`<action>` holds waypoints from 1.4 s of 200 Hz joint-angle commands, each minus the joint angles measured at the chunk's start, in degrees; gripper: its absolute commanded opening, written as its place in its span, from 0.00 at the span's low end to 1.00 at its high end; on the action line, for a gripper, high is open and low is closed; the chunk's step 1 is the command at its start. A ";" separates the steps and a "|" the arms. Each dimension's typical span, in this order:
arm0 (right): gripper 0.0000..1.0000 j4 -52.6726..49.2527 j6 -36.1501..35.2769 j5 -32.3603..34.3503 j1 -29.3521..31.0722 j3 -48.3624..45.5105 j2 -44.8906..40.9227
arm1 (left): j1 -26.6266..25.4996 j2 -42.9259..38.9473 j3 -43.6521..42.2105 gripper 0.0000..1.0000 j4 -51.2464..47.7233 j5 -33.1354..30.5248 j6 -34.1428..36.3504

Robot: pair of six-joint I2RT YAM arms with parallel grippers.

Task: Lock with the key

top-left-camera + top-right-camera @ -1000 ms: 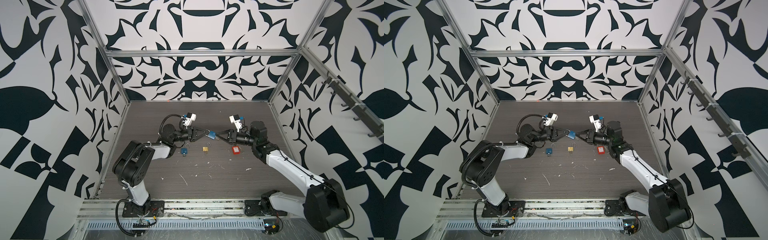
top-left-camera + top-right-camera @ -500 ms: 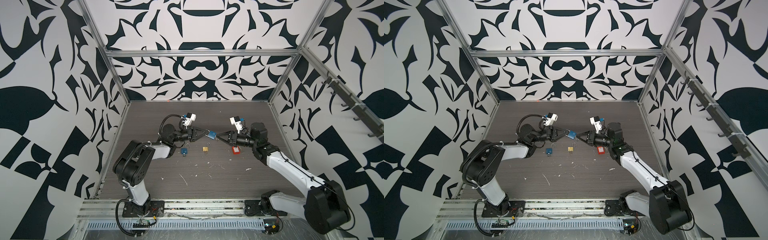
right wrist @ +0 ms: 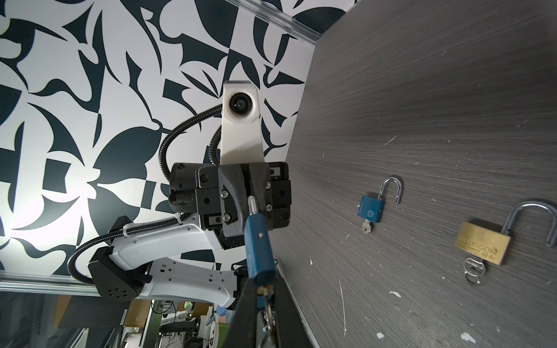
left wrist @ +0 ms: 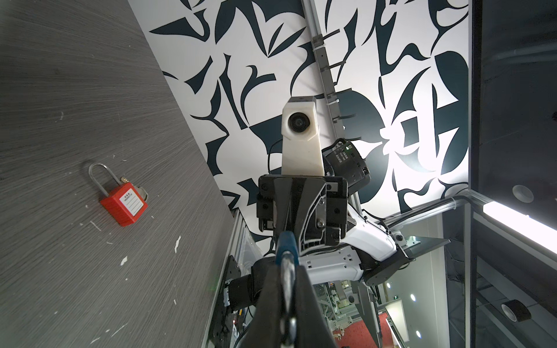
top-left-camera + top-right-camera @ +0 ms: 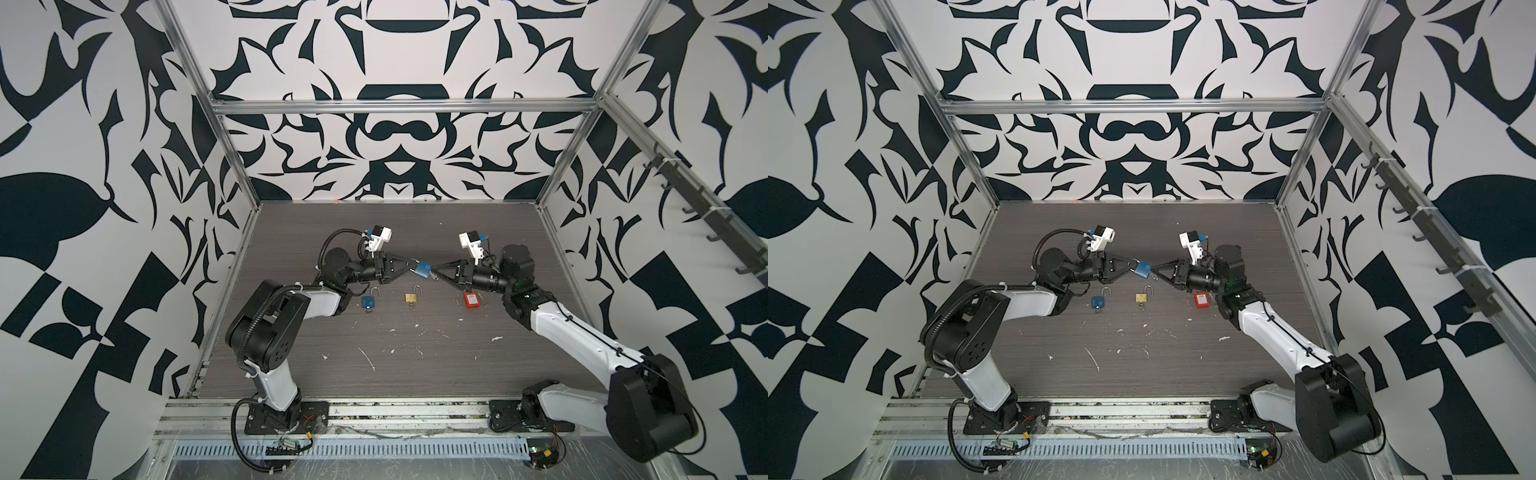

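Two robot arms meet above the middle of the grey worktop (image 5: pixel 415 374), sharing a blue padlock (image 5: pixel 423 269) that hangs in the air between them, clear of the surface. The left pincer (image 5: pixel 412 266) is pressed together on the lock's steel shackle (image 3: pixel 251 205). The right pincer (image 5: pixel 434 274) comes in from the opposite side and pinches the key (image 3: pixel 265 290) that sticks out of the lock's base, with the key ring dangling between its fingers. Both top views show the pair nose to nose, the lock body (image 5: pixel 1143 268) tilted between the two tips. Whether the shackle is snapped home cannot be told from where it sits inside the left pincer.

Three more locks lie flat on the worktop in a row just in front of the arms. A second blue padlock (image 5: pixel 368 302) sits nearest the left arm and a brass padlock (image 5: pixel 411 297) in the middle, each with its shackle swung open and a key in its base. A red padlock (image 5: pixel 472 300) lies under the right arm's wrist.
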 commanded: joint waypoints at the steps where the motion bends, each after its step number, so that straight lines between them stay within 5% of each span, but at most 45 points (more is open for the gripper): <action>1: 0.11 2.74 0.39 -1.37 0.06 -0.37 -0.80 | 0.20 0.45 1.25 0.00 4.27 0.42 -0.34; 88: 0.00 2.57 0.03 -1.12 0.04 -1.11 -1.19 | 0.21 0.51 1.56 0.00 4.28 0.53 -0.54; 248: 0.00 1.01 -4.73 -3.26 -3.31 -4.49 -4.70 | 3.77 -0.09 -0.26 0.00 4.28 0.20 -0.90; 280: 0.00 -5.66 -6.27 1.40 -5.28 -4.93 -4.62 | 4.28 -0.05 -0.56 0.00 4.29 0.72 -0.41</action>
